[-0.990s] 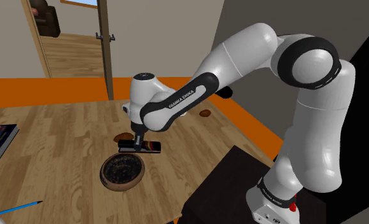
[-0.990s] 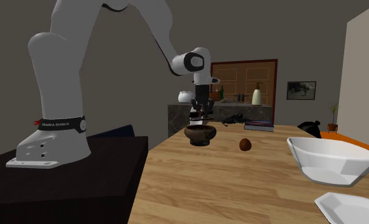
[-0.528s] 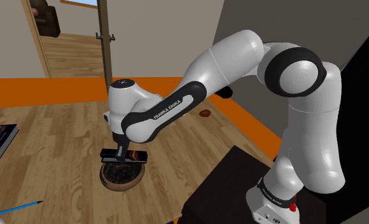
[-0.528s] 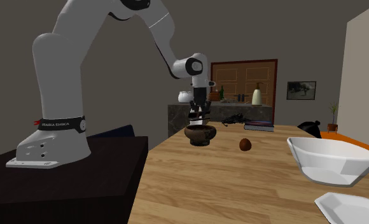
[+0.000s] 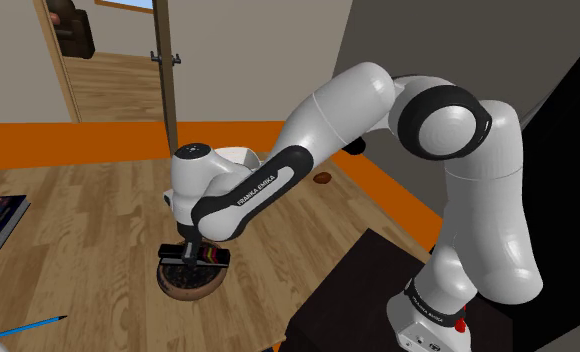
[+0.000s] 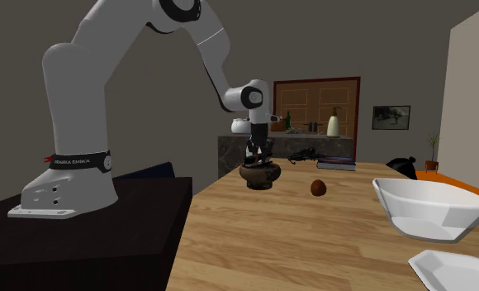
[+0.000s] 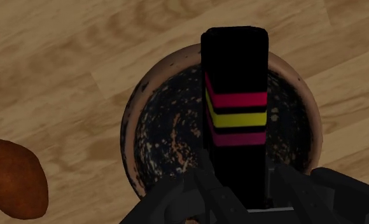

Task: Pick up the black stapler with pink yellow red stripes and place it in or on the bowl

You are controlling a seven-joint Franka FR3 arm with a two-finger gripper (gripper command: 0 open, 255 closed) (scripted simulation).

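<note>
Wooden table (image 5: 98, 215), speckled bowl (image 7: 158, 137), striped stapler (image 7: 235, 95) over it in pincer (image 7: 243, 186)

The tool (image 7: 243, 183) clasps a black stapler (image 7: 235, 95) banded red, yellow and pink, which runs from six towards twelve o'clock over a dark, speckled bowl (image 7: 130, 137) on the wooden desk (image 7: 62, 63), with a brown rounded lump (image 7: 11, 179) near the bowl's eight o'clock.

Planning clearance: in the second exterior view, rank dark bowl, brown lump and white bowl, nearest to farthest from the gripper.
1. Dark bowl, right under the gripper.
2. Brown lump, just beside that bowl.
3. White bowl, that view's right foreground.
</note>
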